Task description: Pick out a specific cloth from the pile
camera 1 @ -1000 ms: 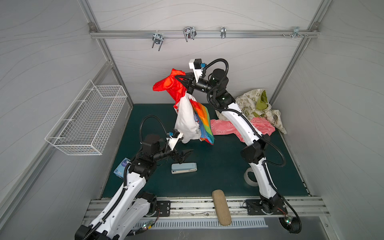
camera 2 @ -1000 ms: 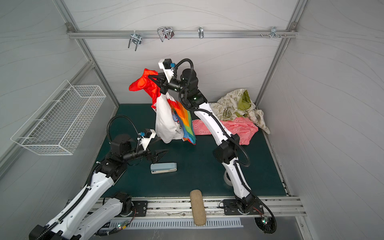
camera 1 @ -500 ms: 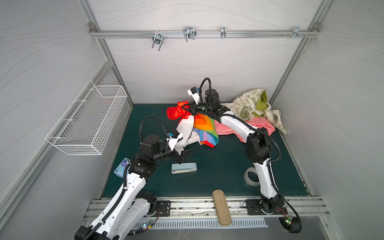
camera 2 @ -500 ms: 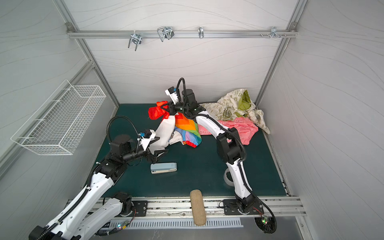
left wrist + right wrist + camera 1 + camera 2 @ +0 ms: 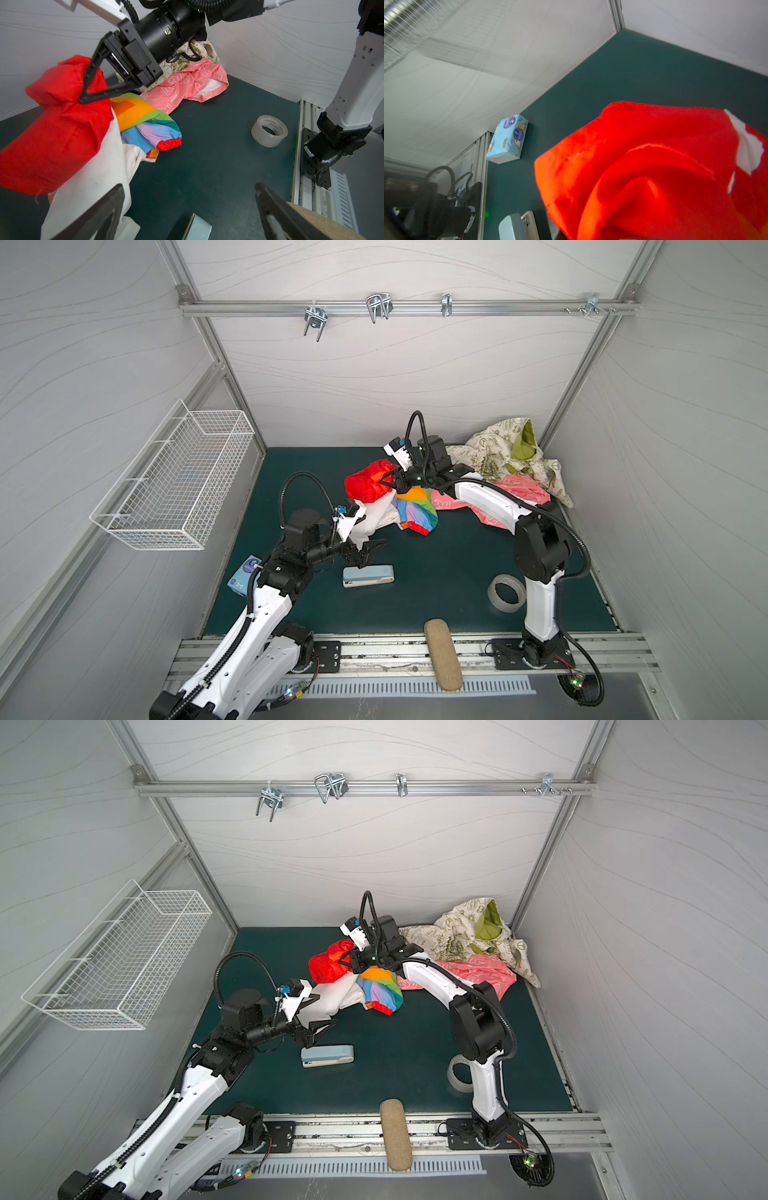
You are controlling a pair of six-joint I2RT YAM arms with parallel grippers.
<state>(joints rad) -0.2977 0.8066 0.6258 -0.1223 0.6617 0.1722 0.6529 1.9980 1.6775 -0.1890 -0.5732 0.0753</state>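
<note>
Both top views: the right fingers (image 5: 395, 485) are pinched tight on the red bunch of the cloth (image 5: 365, 489), holding it up above the bench (image 5: 436, 572) on the side away from the pile (image 5: 494, 456). From that bunch the cloth runs down and, at its rainbow end, back toward the pile. Its white panel ends just beside the left fingers (image 5: 370, 551), which gape wide with nothing in them.

Left wrist view: up close, the right fingers' tips meet, buried in red fabric. The cloth's rainbow end lies on the bench right against the pile's pink cloth (image 5: 187, 87), touching as far as I can tell.

Right wrist view: red fabric fills the foreground and the fingers themselves are hidden.

So the pull looks like it must go away from the pile, along the cloth's own length. If a second grip is wanted, the left arm is nearer the white end.
</note>
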